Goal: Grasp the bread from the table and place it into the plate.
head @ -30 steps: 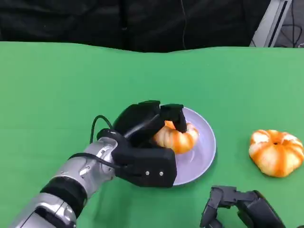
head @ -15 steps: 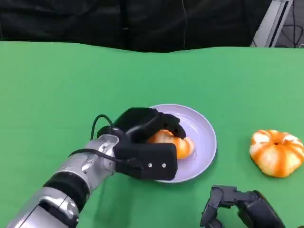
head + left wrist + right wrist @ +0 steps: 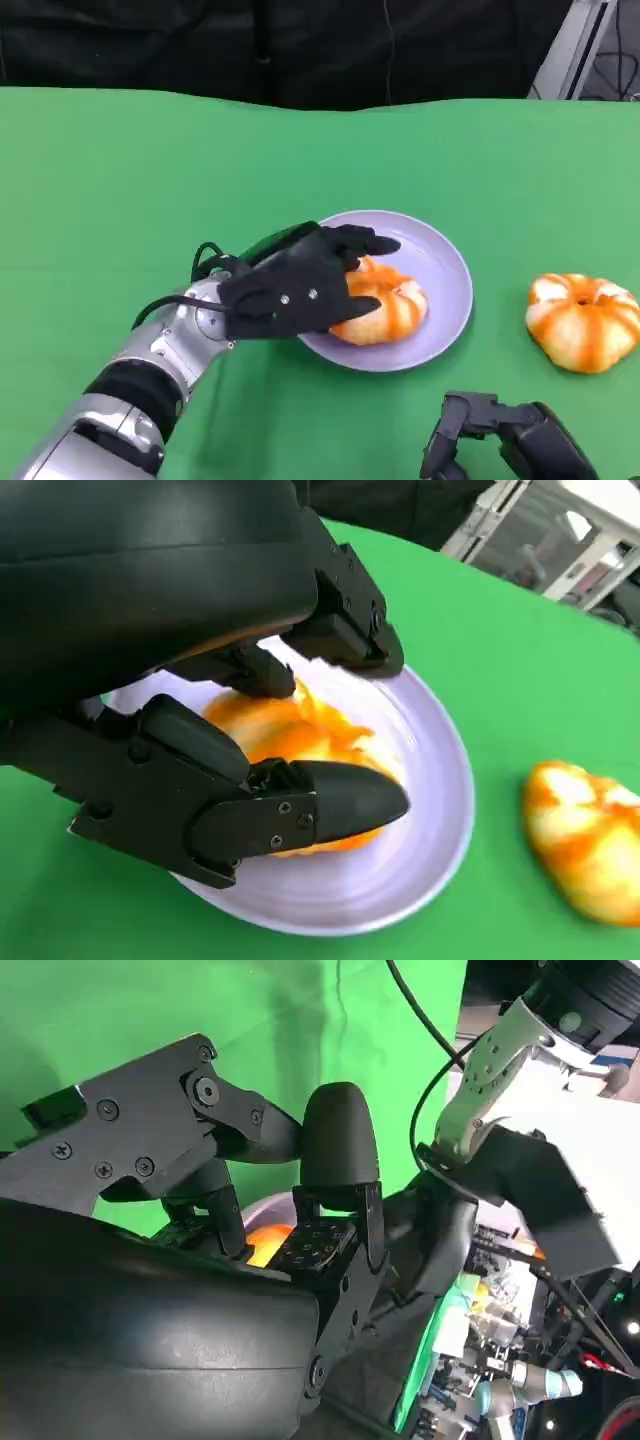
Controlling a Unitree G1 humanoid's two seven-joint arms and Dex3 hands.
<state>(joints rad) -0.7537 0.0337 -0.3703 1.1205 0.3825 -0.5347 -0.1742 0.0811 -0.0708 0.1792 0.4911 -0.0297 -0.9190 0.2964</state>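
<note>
the plate (image 3: 445,320) looks like smooth, slightly glossy plastic. table (image 3: 120,180) has a matt green cloth cover, bread (image 3: 385,312) looks glazed and shiny.

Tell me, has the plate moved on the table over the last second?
Yes. The plate has slid a little to the right, toward the loose bread on the green table, which stayed put.

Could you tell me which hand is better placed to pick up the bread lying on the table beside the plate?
Right: the right hand sits just near of that bread, while the left hand is over the plate.
</note>
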